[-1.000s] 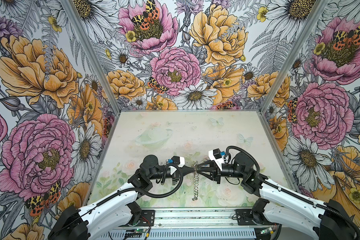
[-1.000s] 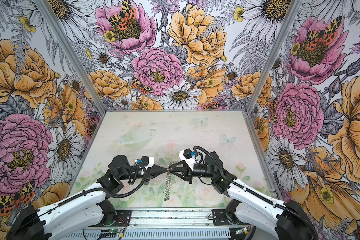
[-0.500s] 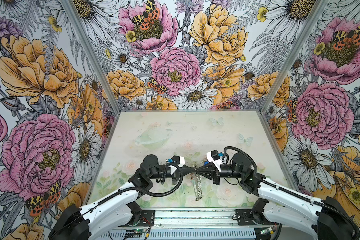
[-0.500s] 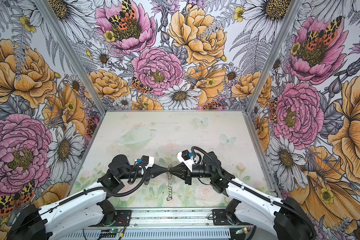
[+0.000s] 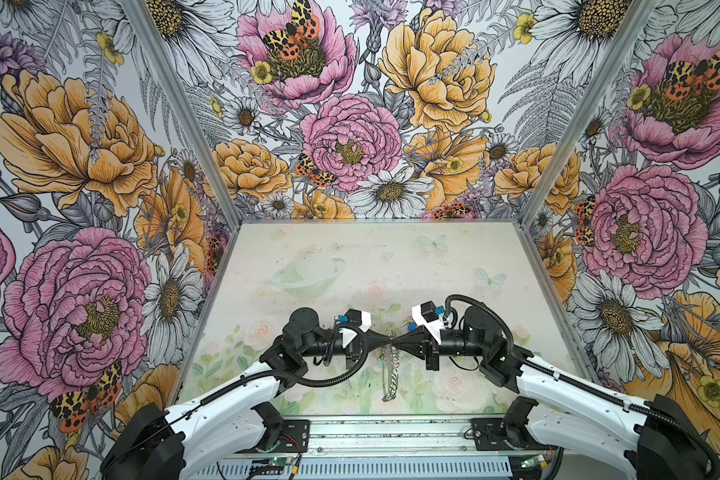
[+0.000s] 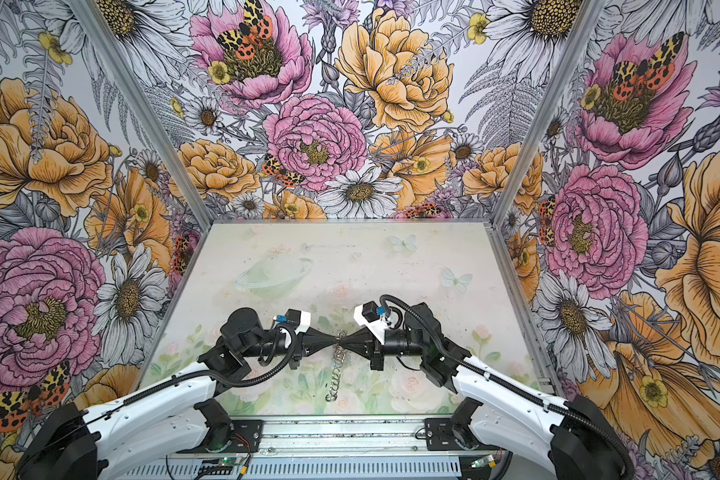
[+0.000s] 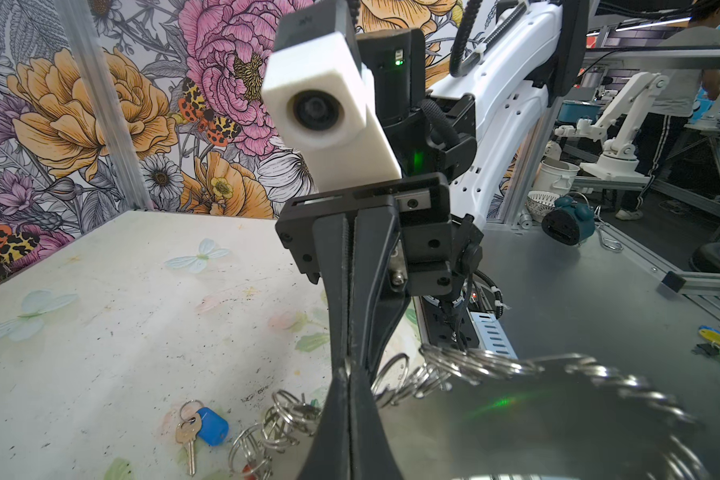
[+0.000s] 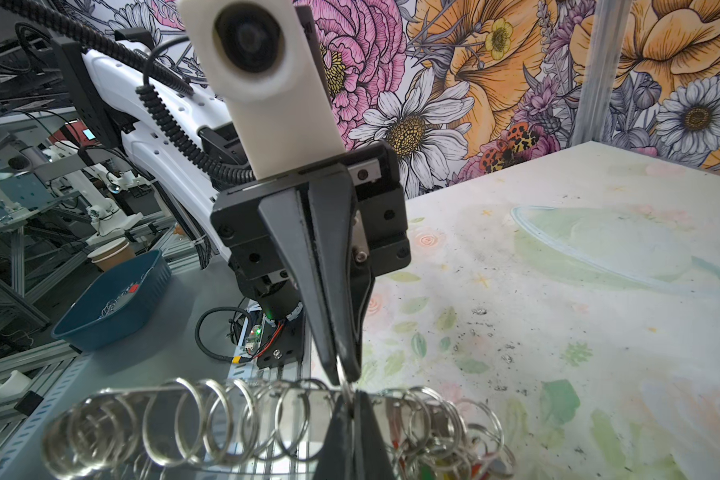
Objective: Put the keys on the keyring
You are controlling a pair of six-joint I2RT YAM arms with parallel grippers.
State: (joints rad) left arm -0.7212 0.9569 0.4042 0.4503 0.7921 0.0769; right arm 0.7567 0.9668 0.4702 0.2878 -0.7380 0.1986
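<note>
Above the near half of the table, in both top views, the left gripper (image 5: 385,341) and right gripper (image 5: 398,341) are meeting tip to tip, and the keyring (image 5: 389,374) is hanging edge-on below them.

Seen from the left wrist, a blue-tagged key (image 7: 202,428) is lying loose on the table (image 7: 100,311), so I judge it not yet threaded.

Seen from the right wrist, both pincers are pinching one silver loop (image 8: 344,380) of the keyring. Coloured key tags (image 8: 425,471) are bunching among its rings, apparently already on.

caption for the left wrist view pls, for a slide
Left gripper and right gripper meet tip to tip, shut on the keyring; blue-tagged key on the table.
</note>
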